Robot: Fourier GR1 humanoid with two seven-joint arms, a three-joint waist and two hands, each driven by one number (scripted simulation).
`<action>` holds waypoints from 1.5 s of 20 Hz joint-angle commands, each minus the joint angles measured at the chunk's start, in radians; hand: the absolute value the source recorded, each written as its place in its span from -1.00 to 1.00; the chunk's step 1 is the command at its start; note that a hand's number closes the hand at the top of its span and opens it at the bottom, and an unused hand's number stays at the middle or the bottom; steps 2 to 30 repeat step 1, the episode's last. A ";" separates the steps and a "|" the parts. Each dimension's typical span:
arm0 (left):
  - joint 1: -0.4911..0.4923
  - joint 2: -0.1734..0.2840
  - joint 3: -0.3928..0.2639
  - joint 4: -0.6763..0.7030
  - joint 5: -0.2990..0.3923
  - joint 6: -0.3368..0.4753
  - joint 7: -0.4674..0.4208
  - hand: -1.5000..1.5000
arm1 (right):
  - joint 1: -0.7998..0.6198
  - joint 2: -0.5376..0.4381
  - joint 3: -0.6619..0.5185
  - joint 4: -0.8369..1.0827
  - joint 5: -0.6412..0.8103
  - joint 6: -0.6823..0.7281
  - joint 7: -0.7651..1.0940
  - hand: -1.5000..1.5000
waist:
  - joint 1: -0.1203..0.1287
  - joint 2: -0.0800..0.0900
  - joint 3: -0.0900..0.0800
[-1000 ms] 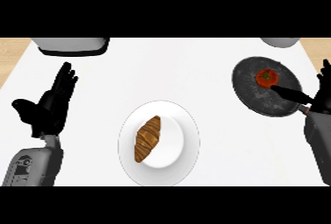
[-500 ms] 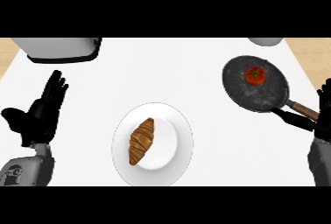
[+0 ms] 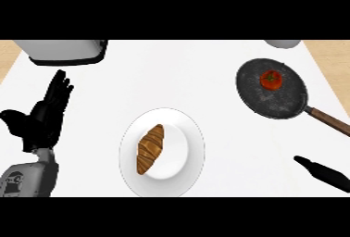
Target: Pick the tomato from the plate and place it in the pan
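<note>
Tomato [image 3: 271, 79] sits in pan [image 3: 272, 95]: placing done. Left hand [image 3: 42, 118] fingers straight, empty; right hand [image 3: 327, 175] fingers unclear.

— Where's the tomato [image 3: 272, 80]?
— Red, round, green stem up, lying in the dark pan [image 3: 273, 104], toward its far side.
— And the plate [image 3: 184, 152]?
— White, near the tabletop's front middle, well apart from the pan.
</note>
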 commanded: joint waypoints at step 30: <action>-0.017 -0.015 -0.026 -0.041 0.001 0.000 0.050 0.00 | 0.176 0.073 0.083 -0.330 0.075 -0.051 0.162 -1.00 | 0.024 0.007 0.001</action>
